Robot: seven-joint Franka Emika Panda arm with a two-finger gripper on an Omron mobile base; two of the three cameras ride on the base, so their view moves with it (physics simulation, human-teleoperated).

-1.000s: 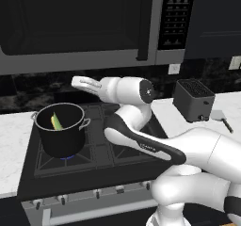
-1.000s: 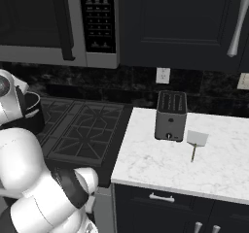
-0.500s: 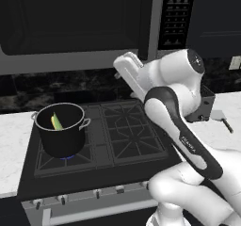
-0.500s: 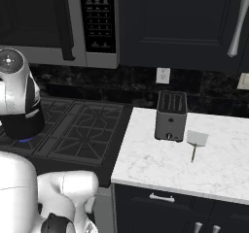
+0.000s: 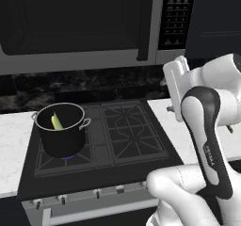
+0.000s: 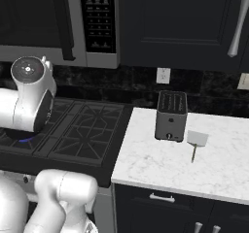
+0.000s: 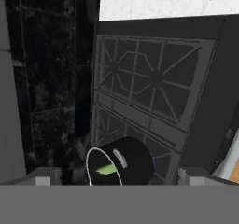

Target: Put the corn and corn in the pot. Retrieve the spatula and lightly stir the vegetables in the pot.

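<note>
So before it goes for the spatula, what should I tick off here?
1. Corn in the pot: ok for one green-husked cob; the second, cannot tell.
2. Pot upright on the burner: ok.
3. Gripper open and empty: ok.
4. Spatula lying free on the counter, apart from the toaster: ok.
5. Gripper aimed at the spatula: not ok, it faces the pot.

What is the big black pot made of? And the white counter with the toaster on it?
The pot looks like dark metal, matte black with a pale rim and grey loop handles. The counter looks like polished stone, maybe marble: white with faint grey veins. The toaster looks like dull grey metal. Everything is rendered, so these are guesses.
</note>
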